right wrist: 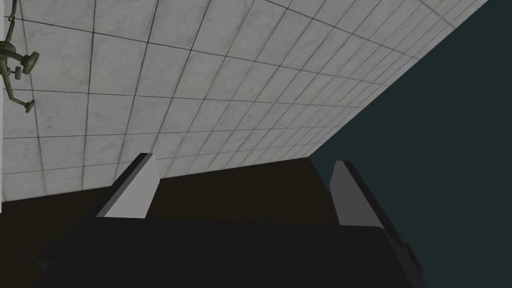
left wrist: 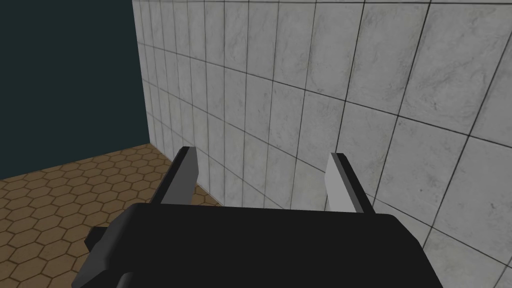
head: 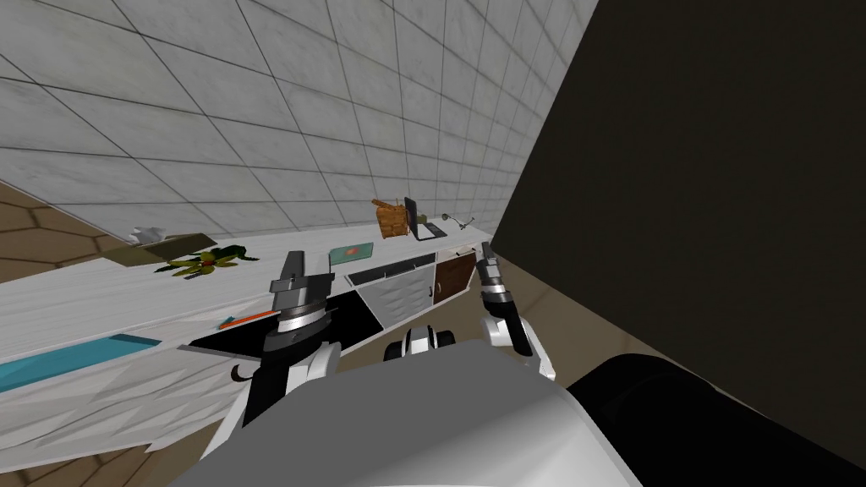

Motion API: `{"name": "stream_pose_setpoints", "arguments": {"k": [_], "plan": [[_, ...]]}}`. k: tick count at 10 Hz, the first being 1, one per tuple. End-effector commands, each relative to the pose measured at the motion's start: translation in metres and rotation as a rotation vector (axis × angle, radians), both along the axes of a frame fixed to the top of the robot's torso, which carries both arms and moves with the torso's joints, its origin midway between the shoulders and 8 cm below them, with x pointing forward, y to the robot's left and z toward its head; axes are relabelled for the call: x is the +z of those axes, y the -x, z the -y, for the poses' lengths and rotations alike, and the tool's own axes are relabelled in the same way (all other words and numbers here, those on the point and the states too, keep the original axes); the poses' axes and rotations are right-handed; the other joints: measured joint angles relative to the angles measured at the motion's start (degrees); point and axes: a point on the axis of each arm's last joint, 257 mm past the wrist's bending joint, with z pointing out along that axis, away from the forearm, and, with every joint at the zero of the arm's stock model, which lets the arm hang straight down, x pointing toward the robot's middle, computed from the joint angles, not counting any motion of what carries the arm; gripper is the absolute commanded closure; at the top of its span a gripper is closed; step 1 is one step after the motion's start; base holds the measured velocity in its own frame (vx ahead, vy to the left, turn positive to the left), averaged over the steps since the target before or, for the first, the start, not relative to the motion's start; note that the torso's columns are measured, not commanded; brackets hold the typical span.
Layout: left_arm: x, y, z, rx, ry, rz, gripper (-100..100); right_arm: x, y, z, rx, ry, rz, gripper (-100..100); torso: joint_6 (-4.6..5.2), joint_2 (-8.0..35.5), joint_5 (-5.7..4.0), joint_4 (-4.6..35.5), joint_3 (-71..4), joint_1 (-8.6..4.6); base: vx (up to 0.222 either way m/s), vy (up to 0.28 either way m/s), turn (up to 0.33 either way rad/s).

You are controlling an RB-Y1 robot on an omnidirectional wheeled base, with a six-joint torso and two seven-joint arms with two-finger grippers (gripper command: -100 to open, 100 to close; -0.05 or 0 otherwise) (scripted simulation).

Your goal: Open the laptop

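Note:
Far along the white counter, by the tiled wall, the laptop shows small: a dark slab standing up with a grey flat part at its foot, beside a brown basket. Both arms are raised in front of my chest, well short of it. My left gripper is over the counter's front edge; the left wrist view has it open, nothing between its fingers. My right gripper hovers before the brown cabinet door. In its wrist view it is open and empty.
On the counter lie a green flat board, a green and yellow leafy thing and an olive box; its front has a black panel and a blue one. A faucet stands past the laptop. A dark wall closes the right side.

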Motion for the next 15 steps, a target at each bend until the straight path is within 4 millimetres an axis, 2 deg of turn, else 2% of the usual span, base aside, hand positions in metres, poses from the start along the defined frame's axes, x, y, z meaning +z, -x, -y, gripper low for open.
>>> {"name": "stream_pose_setpoints", "arguments": {"k": [1, 4, 7, 8, 10, 11, 14, 15], "plan": [[0.000, 0.000, 0.000, 0.000, 0.000, 0.000, 0, -0.009, -0.006, 0.012, -0.031, 0.088, -0.053, -100, 0.00, 0.0, 0.01, 0.0, 0.0, 0.04, 0.011, -0.054, 0.008], [0.000, 0.000, 0.000, 0.000, 0.000, 0.000, 0, -0.025, -0.014, 0.033, -0.089, 0.209, -0.133, -100, 0.00, 0.0, 0.03, 0.0, 0.0, 0.09, 0.008, -0.045, 0.023], [0.000, 0.000, 0.000, 0.000, 0.000, 0.000, 0, -0.044, -0.023, 0.063, -0.165, 0.350, -0.229, -100, 0.00, 0.0, 0.03, 0.0, 0.0, 0.11, 0.012, -0.024, 0.059], [0.000, 0.000, 0.000, 0.000, 0.000, 0.000, 0, -0.044, -0.023, 0.063, -0.165, 0.350, -0.229, -100, -0.01, 0.0, 0.03, 0.0, 0.0, 0.11, 0.005, -0.008, 0.032], [0.000, 0.000, 0.000, 0.000, 0.000, 0.000, 0, -0.057, -0.029, 0.089, -0.225, 0.454, -0.300, -100, -0.01, 0.0, 0.04, 0.0, 0.0, 0.12, 0.005, 0.010, 0.071], [0.000, 0.000, 0.000, 0.000, 0.000, 0.000, 0, -0.057, -0.029, 0.089, -0.225, 0.454, -0.300, -100, 0.00, 0.0, 0.04, 0.0, 0.0, 0.12, 0.004, 0.013, 0.031], [0.000, 0.000, 0.000, 0.000, 0.000, 0.000, 0, -0.075, -0.036, 0.133, -0.326, 0.614, -0.412, -100, -0.01, 0.0, 0.03, 0.0, 0.0, 0.12, 0.003, 0.037, 0.113], [0.000, 0.000, 0.000, 0.000, 0.000, 0.000, 0, -0.075, -0.037, 0.133, -0.324, 0.620, -0.412, -100, 0.00, 0.0, 0.04, 0.0, 0.0, 0.15, 0.005, 0.040, 0.061]]}}
